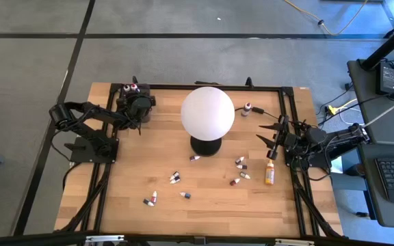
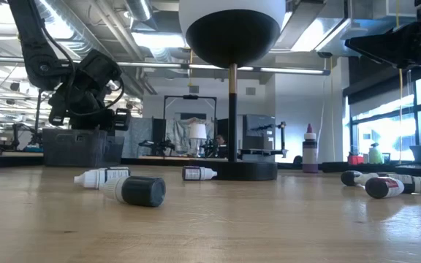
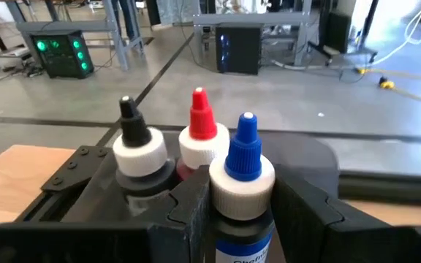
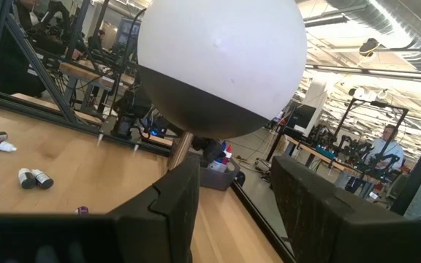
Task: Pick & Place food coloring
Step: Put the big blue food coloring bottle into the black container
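Note:
My left gripper is at the table's far left corner, over the dark grey tray, and is shut on a blue-capped food coloring bottle. Two more bottles, black-tipped and red-tipped, stand upright just behind it. Several tiny bottles lie on their sides on the wood. One small bottle stands upright to the right of the lamp. The taller orange bottle lies near the right edge. My right gripper hovers open above the table's right side, touching nothing. My left gripper pinches the blue-capped bottle between its two fingers, at the bottle's upper body just below the white collar. The bottle stands upright in the hold, its blue tip pointing up. What its lower end stands on is hidden by the gripper.
The big white globe lamp stands on its black base in the middle of the table, between both arms. A black frame runs along the table's edges. Bare wood lies near the front edge. A person shows far off in the room.

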Controlling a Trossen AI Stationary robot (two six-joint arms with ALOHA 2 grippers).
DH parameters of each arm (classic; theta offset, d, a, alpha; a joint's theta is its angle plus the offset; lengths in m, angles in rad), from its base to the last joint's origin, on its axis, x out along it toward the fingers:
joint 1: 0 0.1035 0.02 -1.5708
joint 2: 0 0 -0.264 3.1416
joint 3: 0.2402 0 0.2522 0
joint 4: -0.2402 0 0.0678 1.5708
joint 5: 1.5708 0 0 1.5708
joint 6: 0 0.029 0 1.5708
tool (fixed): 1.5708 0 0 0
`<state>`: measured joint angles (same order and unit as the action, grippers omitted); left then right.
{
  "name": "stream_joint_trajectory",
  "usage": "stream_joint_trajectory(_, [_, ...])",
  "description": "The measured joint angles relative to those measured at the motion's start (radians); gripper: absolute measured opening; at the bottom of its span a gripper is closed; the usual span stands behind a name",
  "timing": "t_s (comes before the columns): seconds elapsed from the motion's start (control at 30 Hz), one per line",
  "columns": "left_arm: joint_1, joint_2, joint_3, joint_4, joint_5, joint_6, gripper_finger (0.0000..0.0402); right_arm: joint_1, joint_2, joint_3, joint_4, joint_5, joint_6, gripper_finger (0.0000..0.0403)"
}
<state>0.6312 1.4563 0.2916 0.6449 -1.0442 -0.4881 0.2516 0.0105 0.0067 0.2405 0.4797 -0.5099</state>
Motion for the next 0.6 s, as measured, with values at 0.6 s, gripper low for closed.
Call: stream_joint_trajectory(0.6, [0.034, 0.026, 0.000, 0.120, 0.068, 0.009, 0.0126, 0.000, 0.000, 0.000, 0.000, 0.000, 0.000, 0.0173])
